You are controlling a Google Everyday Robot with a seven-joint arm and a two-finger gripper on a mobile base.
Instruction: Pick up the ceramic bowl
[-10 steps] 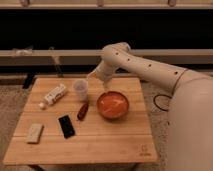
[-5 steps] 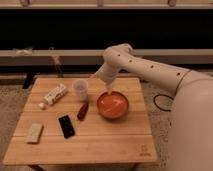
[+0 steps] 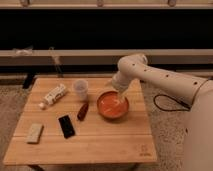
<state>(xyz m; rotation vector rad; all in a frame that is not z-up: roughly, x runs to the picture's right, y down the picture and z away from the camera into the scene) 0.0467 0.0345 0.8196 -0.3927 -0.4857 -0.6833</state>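
"Well, where is the tool?"
"Well above the bowl, toward its far rim. The bowl sits below it on the counter. Opening and hold: open, holding nothing."
"Why the rim?"
"Probably because the thin wall suits a pinch."
"Contents?"
"Bowl appears empty. The cup, upright, left of the tool as seen, also looks empty."

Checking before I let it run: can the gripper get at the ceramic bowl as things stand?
Probably yes. The gripper is still some way above the ceramic bowl, toward its far rim, and nothing lies between them; the plastic cup stands apart.
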